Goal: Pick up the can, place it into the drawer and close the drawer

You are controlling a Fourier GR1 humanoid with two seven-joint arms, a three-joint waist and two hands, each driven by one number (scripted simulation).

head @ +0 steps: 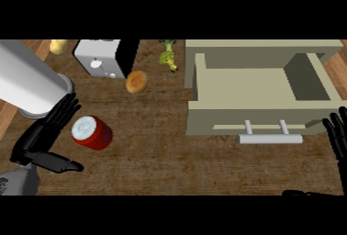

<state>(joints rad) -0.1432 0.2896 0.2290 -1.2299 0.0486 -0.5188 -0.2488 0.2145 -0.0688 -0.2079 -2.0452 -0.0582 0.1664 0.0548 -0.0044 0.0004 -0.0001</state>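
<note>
Brown wooden table (176, 156) is carrying a red can (92, 132) standing just beside the left hand (42, 137), whose fingers are stretching open, not gripping. Right hand (337, 137) is resting open, cut off by the edge. Beige drawer (257, 98) is standing open, its handle (270, 137) showing. White toaster (102, 57) is partly cropped.

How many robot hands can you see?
2. The left hand is open beside the red can; the right hand rests open at the right edge, near the drawer.
</note>
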